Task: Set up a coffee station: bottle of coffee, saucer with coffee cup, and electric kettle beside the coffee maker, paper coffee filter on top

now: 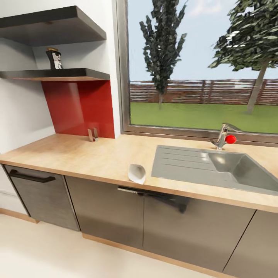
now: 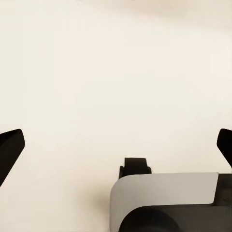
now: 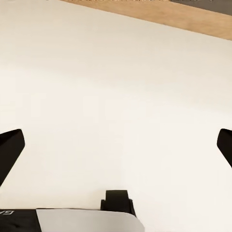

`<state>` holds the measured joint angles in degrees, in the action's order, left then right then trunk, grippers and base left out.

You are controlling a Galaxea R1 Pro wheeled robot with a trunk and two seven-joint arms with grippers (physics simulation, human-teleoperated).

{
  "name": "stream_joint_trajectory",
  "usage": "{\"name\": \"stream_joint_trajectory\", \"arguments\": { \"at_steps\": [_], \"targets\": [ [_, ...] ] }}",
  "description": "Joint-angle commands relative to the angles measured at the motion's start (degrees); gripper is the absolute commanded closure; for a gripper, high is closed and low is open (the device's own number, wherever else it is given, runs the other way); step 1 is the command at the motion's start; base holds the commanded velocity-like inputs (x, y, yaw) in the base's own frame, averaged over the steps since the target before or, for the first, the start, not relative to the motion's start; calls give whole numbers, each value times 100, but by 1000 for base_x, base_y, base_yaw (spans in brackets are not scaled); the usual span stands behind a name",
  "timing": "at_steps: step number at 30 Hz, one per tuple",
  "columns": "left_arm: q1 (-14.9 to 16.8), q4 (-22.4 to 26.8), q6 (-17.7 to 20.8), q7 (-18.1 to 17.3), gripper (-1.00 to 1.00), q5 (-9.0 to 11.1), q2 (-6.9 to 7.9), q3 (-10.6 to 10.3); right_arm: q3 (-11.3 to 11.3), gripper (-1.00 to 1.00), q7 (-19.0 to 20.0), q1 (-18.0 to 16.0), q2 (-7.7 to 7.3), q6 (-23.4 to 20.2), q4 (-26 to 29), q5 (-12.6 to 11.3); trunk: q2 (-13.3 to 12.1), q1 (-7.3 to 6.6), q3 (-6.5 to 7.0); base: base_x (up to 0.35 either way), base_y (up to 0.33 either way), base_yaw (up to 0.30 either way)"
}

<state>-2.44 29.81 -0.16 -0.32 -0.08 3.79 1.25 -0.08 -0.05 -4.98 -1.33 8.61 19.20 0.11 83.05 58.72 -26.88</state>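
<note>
Tan wood: the countertop (image 1: 77,154) runs left to right under the window, with a steel sink (image 1: 216,166) set in on the right.
Bottle: the dark coffee bottle (image 1: 54,58) stands upright on the lower shelf (image 1: 58,74), far left, above the red backsplash (image 1: 79,108).
Filter: a white paper cone, likely the filter (image 1: 136,173), lies at the near edge of the countertop, just left of the sink.
Small item: a little upright metal piece (image 1: 92,134) stands by the backsplash; what it is I cannot tell.
Left gripper (image 2: 116,145): jaws spread wide and empty, pointing at pale floor.
Right gripper (image 3: 116,145): jaws likewise apart, holding nothing, over pale floor with a wood strip at the far side.
Stage: a judgement only, approach; nothing is grasped.
Risk: the filter sits so close to the edge that a brushing arm could push it off.
Risk: the bottle is high and under an upper shelf (image 1: 50,25), so a steep reach could topple it.
</note>
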Motion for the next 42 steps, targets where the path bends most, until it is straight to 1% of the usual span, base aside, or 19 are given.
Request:
{"name": "stream_joint_trajectory", "arguments": {
  "at_steps": [1, 9, 10, 11, 13, 14, 16, 17, 21, 23, 24, 27, 29, 31, 32, 34, 35, 38, 42],
  "targets": [
    [-2, 7, -2, -3, -100, -1, -1, 7, -1, -100, 2, -3, 0, 17, -4, 3, 3, 1, -5, 88, 307, 0],
    [-2, -3, -2, -3, -100, -1, -4, -2, 26, -100, 11, -3, 15, 30, 68, -1, 3, 1, -5, 75, 210, 0],
    [-2, -22, -2, -3, -100, 2, -16, -42, 305, -100, 13, 0, 111, 26, 918, -2, 3, 1, -5, 2, 5, 0],
    [-2, -27, -2, -3, -100, 4, -20, -47, 541, -100, 14, 12, 132, 19, 1391, -8, 3, 1, -5, 1, 3, 0],
    [-2, -34, -2, -3, -100, 5, -23, -46, 792, -100, 14, 64, 145, 9, 1863, -12, 3, 1, -5, 1, 2, 0],
    [-2, -35, -2, -3, -100, 6, -24, -46, 1006, -100, 11, 150, 153, 3, 2317, -9, 3, 1, -5, 0, 1, 0],
    [-2, -39, -2, -3, -100, 7, -25, -44, 1161, -100, 9, 243, 159, -1, 2801, -13, 3, 1, -5, 0, 1, 0],
    [-2, -41, -2, -3, -100, 7, -26, -42, 1262, -100, 7, 325, 162, -9, 3279, -18, 3, 1, -5, 0, 0, 0],
    [-2, -44, -2, -3, -100, 8, -27, -38, 1418, -100, 6, 437, 172, -176, 4318, -30, 3, 1, -5, 0, 0, 0],
    [-2, -45, -2, -3, -100, 8, -27, -34, 1515, -100, 6, 457, 174, -349, 4690, -41, 3, 1, -5, 0, 0, 0],
    [-2, -45, -2, -3, -100, 8, -27, -32, 1632, -100, 2, 469, 178, -541, 5056, -49, 3, 1, -5, 0, 0, 0],
    [-2, -50, -3, -3, -100, 8, -27, -30, 1786, -100, -5, 479, 186, -818, 5599, -54, 3, 1, -5, 0, 0, 0],
    [-2, -52, -2, -3, -100, 8, -27, -33, 1890, -100, -18, 446, 297, -1089, 6214, -54, 3, 1, -5, 0, 0, 0],
    [-2, -53, -4, -3, -100, 5, -27, -35, 1927, -100, -28, 405, 432, -1331, 6487, -47, 3, 1, -5, 0, 0, 0],
    [-2, -53, -4, -3, -100, 5, -27, -35, 1927, -100, -28, 405, 432, -1331, 6487, -47, 3, 1, -5, 0, 0, 0],
    [-2, -54, -3, -3, -100, 6, -27, -36, 1949, -100, -115, 176, 572, -1646, 6660, -41, 3, 1, -5, 0, 0, 0],
    [-2, -54, -4, -3, -100, 6, -27, -37, 1958, -100, -276, -64, 628, -1775, 6721, -44, 3, 1, -5, 0, 0, 0],
    [-2, -54, -2, -3, -100, 6, -27, -33, 1964, -100, -484, -395, 688, -1928, 6772, -48, 3, 1, -5, 0, 0, 0],
    [-2, -54, -2, -3, -100, 4, -27, -30, 1967, -100, -616, -832, 761, -2380, 6805, -47, 3, 1, -5, 0, 0, 0]
  ]
}}
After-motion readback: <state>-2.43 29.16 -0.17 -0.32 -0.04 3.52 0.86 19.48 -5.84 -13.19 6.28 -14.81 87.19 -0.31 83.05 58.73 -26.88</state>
